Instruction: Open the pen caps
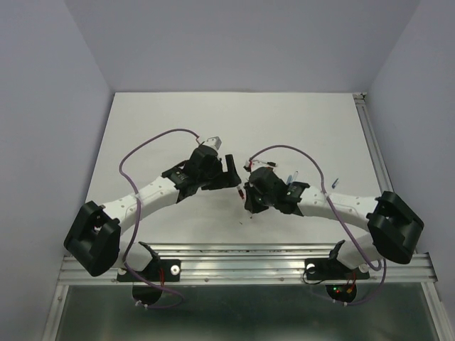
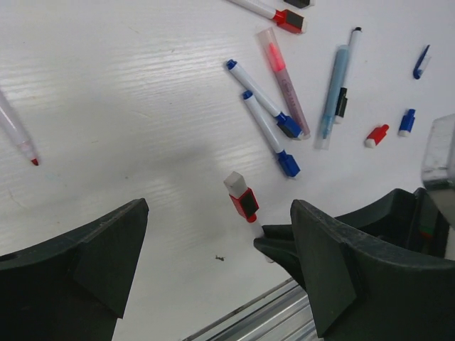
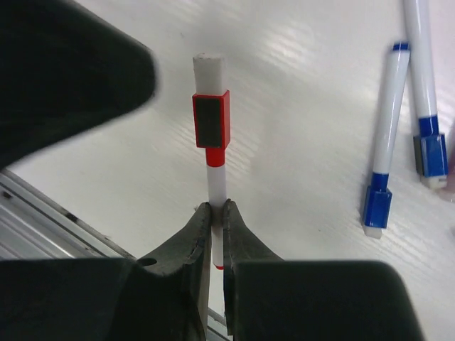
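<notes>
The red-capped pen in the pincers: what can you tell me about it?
The red-capped pen is a slim white plastic barrel with a squarish red cap still on, bearing a dark rectangular patch and a pale block at its end. The right gripper is shut on the barrel below the cap, the capped end jutting out past the fingers. Whether it touches the table is unclear.
</notes>
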You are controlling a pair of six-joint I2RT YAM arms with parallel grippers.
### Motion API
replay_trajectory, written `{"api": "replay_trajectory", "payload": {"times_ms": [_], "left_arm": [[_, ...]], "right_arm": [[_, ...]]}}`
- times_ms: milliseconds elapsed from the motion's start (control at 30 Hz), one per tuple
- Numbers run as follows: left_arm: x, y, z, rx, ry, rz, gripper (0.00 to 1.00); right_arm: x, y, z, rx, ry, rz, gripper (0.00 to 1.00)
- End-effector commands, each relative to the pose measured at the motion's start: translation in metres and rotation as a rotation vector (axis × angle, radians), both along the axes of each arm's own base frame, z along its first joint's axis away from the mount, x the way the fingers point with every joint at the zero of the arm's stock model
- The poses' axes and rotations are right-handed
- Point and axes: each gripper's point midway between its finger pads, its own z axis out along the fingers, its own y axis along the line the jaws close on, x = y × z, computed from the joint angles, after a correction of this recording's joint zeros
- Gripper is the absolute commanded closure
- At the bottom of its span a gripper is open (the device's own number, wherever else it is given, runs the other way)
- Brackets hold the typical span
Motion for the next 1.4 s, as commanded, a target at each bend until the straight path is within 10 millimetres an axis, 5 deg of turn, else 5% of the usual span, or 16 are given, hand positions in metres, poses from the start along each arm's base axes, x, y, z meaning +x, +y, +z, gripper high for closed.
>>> {"api": "replay_trajectory", "payload": {"times_ms": [0, 533, 700, 833, 967, 1100, 1367], "left_arm": [[0.012, -0.026, 0.038, -0.152, -0.049, -0.023, 0.07], [0.006, -0.03, 0.02, -0.145, -0.003, -0.045, 0.36], [0.007, -0.036, 0.026, -0.171, -0.019, -0.074, 0.57], [0.007, -0.037, 0.025, -0.171, -0.015, -0.066, 1.0], [0.01, -0.037, 0.024, -0.177, -0.014, -0.048, 1.0], [0.014, -0.04, 0.032, -0.199, -0.026, -0.038, 1.0], [0.018, -0.043, 0.045, -0.228, -0.047, -0.026, 1.0]], "right_arm": [[0.025, 0.025, 0.049, 0.179, -0.149, -0.051, 0.99], [0.037, 0.043, 0.098, 0.32, -0.215, -0.047, 0.99], [0.044, 0.038, 0.104, 0.334, -0.218, -0.1, 0.99], [0.045, 0.042, 0.109, 0.361, -0.212, -0.072, 0.99], [0.042, 0.047, 0.101, 0.342, -0.184, -0.038, 0.93], [0.046, 0.047, 0.096, 0.325, -0.181, -0.05, 0.77], [0.059, 0.044, 0.08, 0.268, -0.2, -0.102, 0.71]]}}
